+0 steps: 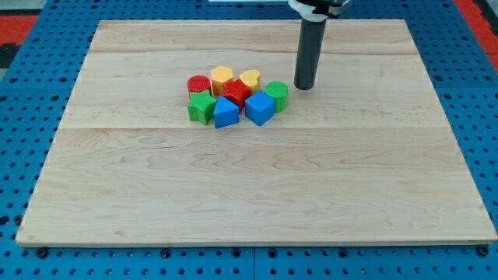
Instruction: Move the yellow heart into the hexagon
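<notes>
The yellow heart (250,78) lies in a tight cluster of blocks at the upper middle of the wooden board (257,194). The yellow hexagon (222,77) sits just to its left, with a small gap between them. My tip (303,87) rests on the board to the right of the cluster, close to the green cylinder (277,95) and about a block's width right of the heart. The dark rod rises from there to the view's top.
The cluster also holds a red cylinder (198,85), a red star-like block (237,92), a green star-like block (201,106), a blue block (226,113) and a blue cube (260,109). A blue perforated table (23,155) surrounds the board.
</notes>
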You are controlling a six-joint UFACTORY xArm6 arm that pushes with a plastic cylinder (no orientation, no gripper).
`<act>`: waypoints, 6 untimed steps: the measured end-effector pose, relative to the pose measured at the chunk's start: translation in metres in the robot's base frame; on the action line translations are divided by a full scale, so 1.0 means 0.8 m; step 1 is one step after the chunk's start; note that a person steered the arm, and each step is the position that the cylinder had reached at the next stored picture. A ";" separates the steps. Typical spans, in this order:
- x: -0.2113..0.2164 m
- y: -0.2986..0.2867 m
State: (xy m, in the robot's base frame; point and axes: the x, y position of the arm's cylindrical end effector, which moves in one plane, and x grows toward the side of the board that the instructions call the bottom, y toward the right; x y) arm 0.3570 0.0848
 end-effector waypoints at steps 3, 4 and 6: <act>-0.015 -0.024; -0.049 -0.044; -0.005 -0.204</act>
